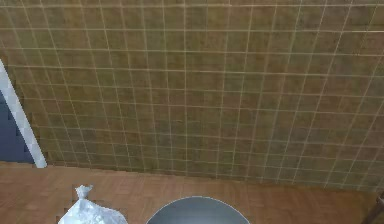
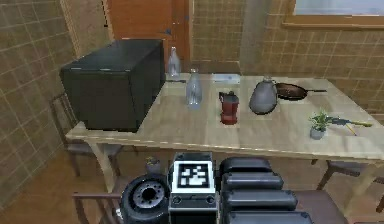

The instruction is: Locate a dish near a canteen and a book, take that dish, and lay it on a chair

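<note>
Wooden table [image 2: 185,126] with a pale flat shape [image 2: 226,78], possibly the dish, at its far edge, right of two bottles [image 2: 195,87]. Likely stiff, breakable, slick; take its rim. The gripper [image 2: 148,200] sits near; whether it holds anything cannot be told.

Dead ahead, an olive-brown tiled wall [image 1: 200,80] runs from nine o'clock round to three, meeting a reddish-brown floor [image 1: 150,185] below. At nine o'clock a white door frame [image 1: 20,115] slants beside a dark blue door [image 1: 8,135]. Down at seven o'clock there's a crumpled white bag [image 1: 88,210] on the floor, near a grey rounded shape [image 1: 200,212] at six.
</note>
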